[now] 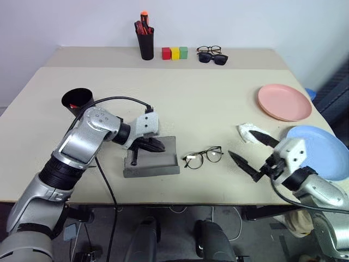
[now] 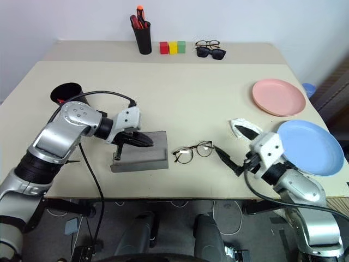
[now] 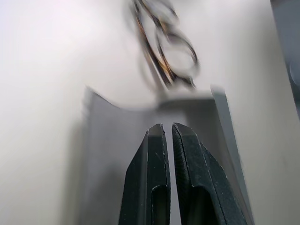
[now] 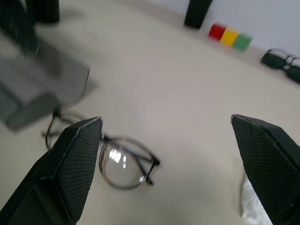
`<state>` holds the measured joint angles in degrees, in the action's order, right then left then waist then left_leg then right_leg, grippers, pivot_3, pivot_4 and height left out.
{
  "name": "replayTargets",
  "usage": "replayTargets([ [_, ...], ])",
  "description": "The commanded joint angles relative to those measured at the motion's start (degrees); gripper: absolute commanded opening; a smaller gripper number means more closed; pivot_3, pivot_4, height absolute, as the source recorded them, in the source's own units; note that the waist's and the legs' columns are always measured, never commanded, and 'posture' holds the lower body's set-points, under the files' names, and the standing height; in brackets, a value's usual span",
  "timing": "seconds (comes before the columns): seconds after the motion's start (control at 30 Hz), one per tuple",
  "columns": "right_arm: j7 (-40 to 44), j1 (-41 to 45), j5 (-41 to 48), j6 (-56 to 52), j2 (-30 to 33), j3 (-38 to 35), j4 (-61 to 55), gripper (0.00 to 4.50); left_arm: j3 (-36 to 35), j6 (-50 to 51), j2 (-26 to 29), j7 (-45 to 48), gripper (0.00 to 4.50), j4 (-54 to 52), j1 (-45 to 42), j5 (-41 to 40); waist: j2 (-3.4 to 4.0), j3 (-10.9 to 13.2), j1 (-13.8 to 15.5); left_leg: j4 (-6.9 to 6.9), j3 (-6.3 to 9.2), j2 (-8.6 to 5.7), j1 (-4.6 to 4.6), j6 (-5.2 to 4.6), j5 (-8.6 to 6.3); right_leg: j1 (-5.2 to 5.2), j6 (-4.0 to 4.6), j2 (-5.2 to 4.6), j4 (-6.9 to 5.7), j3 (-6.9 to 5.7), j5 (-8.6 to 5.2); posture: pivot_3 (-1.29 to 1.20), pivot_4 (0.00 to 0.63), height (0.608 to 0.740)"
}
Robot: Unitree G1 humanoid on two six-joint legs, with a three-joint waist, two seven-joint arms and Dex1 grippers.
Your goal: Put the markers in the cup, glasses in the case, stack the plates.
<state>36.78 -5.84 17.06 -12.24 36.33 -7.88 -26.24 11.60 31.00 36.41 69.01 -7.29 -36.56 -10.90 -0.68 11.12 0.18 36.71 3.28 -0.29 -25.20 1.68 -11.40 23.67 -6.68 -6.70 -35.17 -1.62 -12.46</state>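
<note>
Two plates head the list on the beige tabletop [image 1: 180, 103], both on the right side: light blue plate [image 1: 322, 150] at the near right edge, salmon pink plate [image 1: 284, 101] just behind it, apart, not stacked. A crumpled white cloth [image 1: 246, 132] lies near them, toward the middle.

Grey felt case [image 1: 152, 158]: open, lying flat at near left-centre. Left end effector [image 1: 154, 145] hangs over the case's open inside, fingers pressed together, nothing pinched; whether it touches the lining cannot be told.

Wide black cup [image 1: 78, 100]: left side, behind the left arm, partly masked by the arm and its black cable; something red shows inside at the rim.

Slim black pen holder [image 1: 145, 42]: far edge, upright, holding red and orange markers [image 1: 143, 23].

Right end effector [image 1: 252, 154]: near right, fingers spread wide, empty, pointing toward the glasses, one finger over the white cloth.

Clear-lens glasses [image 1: 203, 156]: thin black rims, resting on the tabletop between the case and the right end effector, just beside the case's right end, outside it.

Second pair of clear spectacles [image 1: 209, 49] and black sunglasses [image 1: 213, 58]: far edge, touching or nearly so.

Three small blocks [image 1: 174, 53], red, yellow and green: in a row between pen holder and sunglasses.
</note>
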Motion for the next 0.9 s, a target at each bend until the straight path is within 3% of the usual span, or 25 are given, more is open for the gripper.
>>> replayTargets([
  [0.03,-1.20,3.87,-8.77,-0.58,2.10,5.93,2.66,4.50,-6.17,-5.90,-2.61,-6.43,0.21,-1.98,3.97,-2.42,-0.01,0.00,0.16,0.02,0.01,0.00,-0.01,0.00,0.00,0.00,0.00,0.00,-0.02,0.00,0.00,0.00,0.150,0.740],
  [0.27,1.20,14.94,-17.08,-11.23,5.44,15.55,1.63,4.50,-9.91,-10.20,4.38,1.13,0.21,-3.69,14.58,-8.04,0.02,0.01,-0.61,0.02,0.01,0.00,-0.03,0.00,0.00,0.03,0.02,0.00,-0.05,-0.01,0.01,0.00,0.150,0.740],
  [0.47,3.55,21.13,-20.24,-18.08,6.75,19.56,0.32,4.50,-12.76,-16.33,6.26,4.76,0.21,-0.64,19.63,-10.37,0.02,0.01,-0.47,0.03,0.03,0.00,-0.05,0.01,0.00,0.05,0.03,-0.03,0.00,-0.02,0.01,0.00,0.150,0.740],
  [0.53,5.27,23.06,-21.19,-20.16,7.47,21.53,-0.21,4.50,-12.74,-15.04,7.42,8.11,1.05,0.40,20.56,-12.76,0.03,0.02,-0.65,0.03,0.01,0.00,-0.06,0.01,-0.01,0.05,0.03,-0.03,0.02,-0.02,0.01,0.00,0.150,0.740],
  [0.73,7.98,28.29,-22.02,-23.97,7.79,23.60,-0.01,4.50,-11.39,-18.06,5.82,7.35,4.17,2.80,21.15,-11.67,0.03,0.02,-0.77,0.02,-0.01,0.00,-0.08,0.02,-0.01,0.10,0.04,-0.04,0.02,-0.02,0.02,0.00,0.150,0.740],
  [0.77,8.06,29.12,-21.83,-24.84,7.42,23.53,-0.17,4.50,-11.22,-18.88,5.87,7.19,4.45,2.96,21.41,-11.05,0.03,0.02,-0.81,0.02,-0.01,0.00,-0.09,0.02,-0.01,0.10,0.04,-0.04,0.02,-0.02,0.03,0.00,0.150,0.740],
  [0.9,8.31,29.63,-20.62,-27.47,6.91,22.66,-1.84,4.50,-10.87,-21.94,8.01,8.15,4.45,3.31,22.53,-9.22,0.03,0.02,-0.82,-0.04,-0.01,0.01,-0.09,0.02,-0.01,0.15,0.04,-0.03,0.01,-0.02,0.03,0.00,0.150,0.740],
])
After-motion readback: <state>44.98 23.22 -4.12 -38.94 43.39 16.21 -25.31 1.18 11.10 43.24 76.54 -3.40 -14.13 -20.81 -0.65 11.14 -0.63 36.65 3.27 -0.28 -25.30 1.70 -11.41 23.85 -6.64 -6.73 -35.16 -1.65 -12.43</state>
